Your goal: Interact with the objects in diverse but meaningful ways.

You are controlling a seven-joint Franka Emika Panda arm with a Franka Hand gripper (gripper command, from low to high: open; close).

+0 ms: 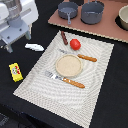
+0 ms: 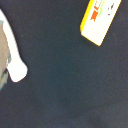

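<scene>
My gripper (image 1: 11,46) hangs above the black table at the exterior view's upper left, holding nothing that I can see. Its jaws are too blurred to read and do not show in the wrist view. A yellow packet with red print (image 1: 16,72) lies on the black cloth below it and also shows in the wrist view (image 2: 100,20). A white oblong piece (image 1: 35,47) lies beside the placemat's edge; the wrist view shows it too (image 2: 17,70). A red tomato-like ball (image 1: 75,44) and a dark brown stick (image 1: 64,37) lie on the placemat's far end.
A striped beige placemat (image 1: 95,70) carries a round tan plate (image 1: 68,64), a wooden-handled fork (image 1: 67,80) and a wooden-handled knife (image 1: 82,56). Two grey pots (image 1: 92,12) stand on a brown board at the back, with a bowl (image 1: 123,17) at the far right.
</scene>
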